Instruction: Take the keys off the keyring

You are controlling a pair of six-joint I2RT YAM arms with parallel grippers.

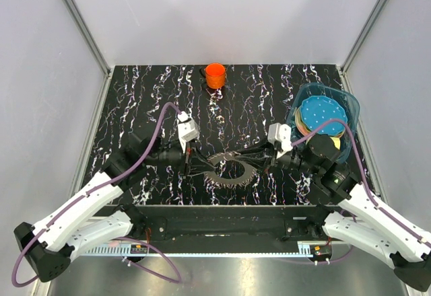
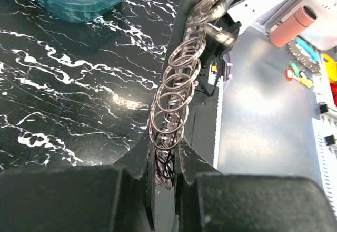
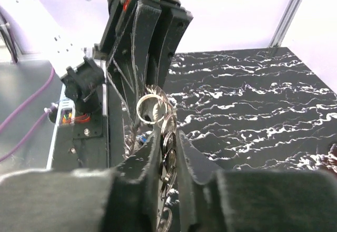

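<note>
Keyring sits near-centre over the black marbled table (image 1: 148, 101), coiled in a toothed wheel between the 2 arms. Its wire coils rim the open middle of that wheel. Can't tell if the keyring rests on the table or hangs just above it.

L gripper (image 2: 166, 161) is at the wheel's left edge, fingers pressed together on the keyring. The wrist cam shows a row of round metal loops running from its tips straight across to the other arm.

R gripper (image 3: 167, 143) is at the right edge, also pinching the keyring tight, with loops bunched between its pads. The 2 grippers face each other tip to tip, the keyring strung between them.

Orange cup (image 1: 215, 75) stands upright at far centre, well apart from the keyring. Teal tub (image 1: 353, 111) is at far right, just behind the R arm, with a blue dotted disc (image 1: 322, 112) on top of its contents.
</note>
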